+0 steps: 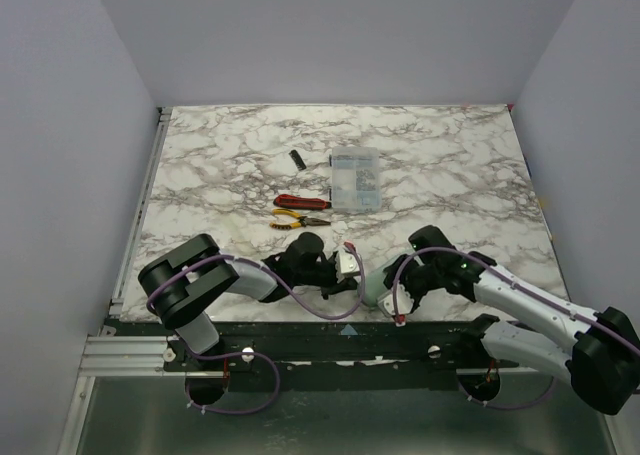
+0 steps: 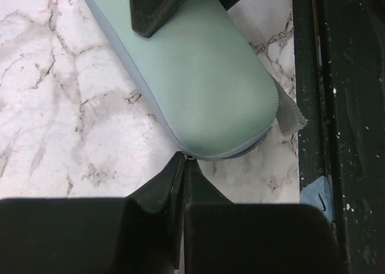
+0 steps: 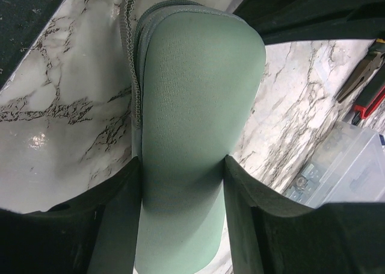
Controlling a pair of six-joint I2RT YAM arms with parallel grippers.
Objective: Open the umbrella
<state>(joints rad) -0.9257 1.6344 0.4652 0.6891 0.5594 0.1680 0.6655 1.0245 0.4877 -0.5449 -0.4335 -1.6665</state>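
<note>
Right wrist: right gripper (image 3: 181, 164) clamps the mint-green umbrella case (image 3: 198, 75) mid-frame; left wrist: left gripper (image 2: 183, 165) sits pinched together (lower centre) at its end.

On the one marble bench (image 1: 450, 175) there are one umbrella (image 3: 192, 105) in a mint-green case, one clear plastic box (image 1: 355, 178), two hand tools, namely one red-handled tool (image 1: 302, 202) and one yellow-handled pliers (image 1: 295, 220), and one small dark object (image 1: 297, 159). There are two robot hands: one left hand (image 2: 183, 168) and one right hand (image 3: 183, 177).

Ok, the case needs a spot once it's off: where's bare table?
Bare marble left of the pliers, right of the parts box, far behind both. Crowded near edge: left tool, right tool, umbrella case.
</note>
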